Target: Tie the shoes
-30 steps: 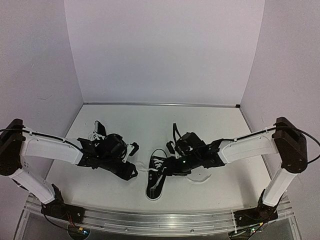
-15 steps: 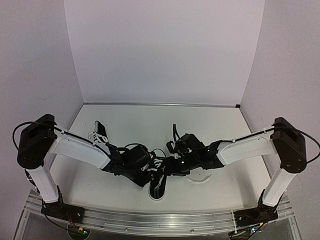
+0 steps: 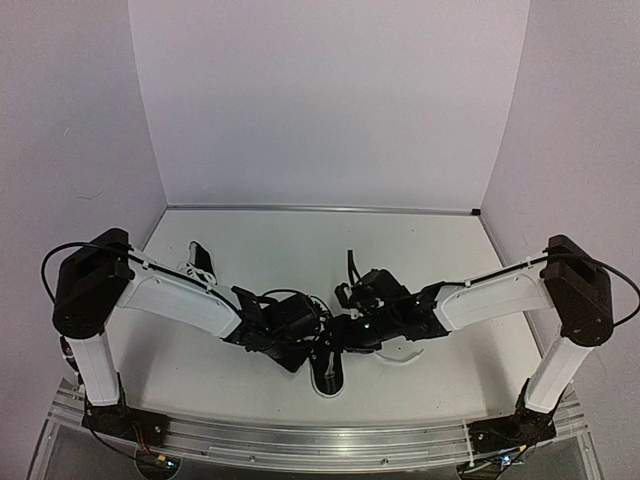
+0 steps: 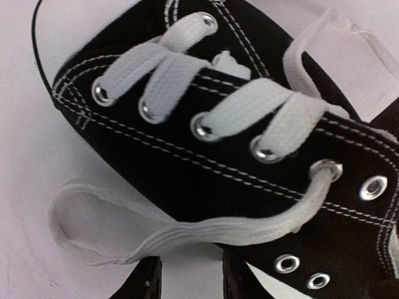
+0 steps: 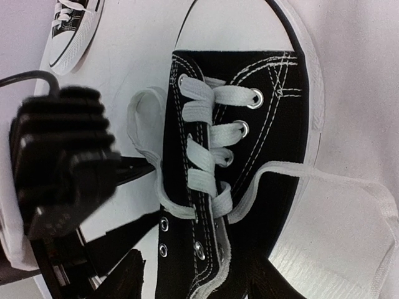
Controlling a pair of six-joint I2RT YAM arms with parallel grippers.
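One of the shoes (image 3: 327,378), black canvas with white laces, lies near the table's front, tipped to one side (image 5: 249,143). The other shoe (image 3: 200,258) sits at the back left (image 5: 73,25). My left gripper (image 4: 192,283) is open at the near shoe's side. A loose lace loop (image 4: 93,233) crosses just past its fingertips (image 4: 146,280). In the right wrist view this lace runs between the left fingers (image 5: 140,168). My right gripper (image 5: 199,280) is open and straddles the shoe's heel end, with a gap beside its left finger (image 5: 129,274). Both grippers meet over the shoe (image 3: 330,345).
A second loose lace (image 5: 340,184) loops over the table on the shoe's right side (image 3: 400,355). White walls enclose the table at the back and sides. The front rail (image 3: 320,435) runs close behind the shoe's heel.
My left arm has swung right from the back-left shoe to the front shoe, and its jaws have narrowed. The front shoe has shifted slightly right. The right arm has hardly moved.
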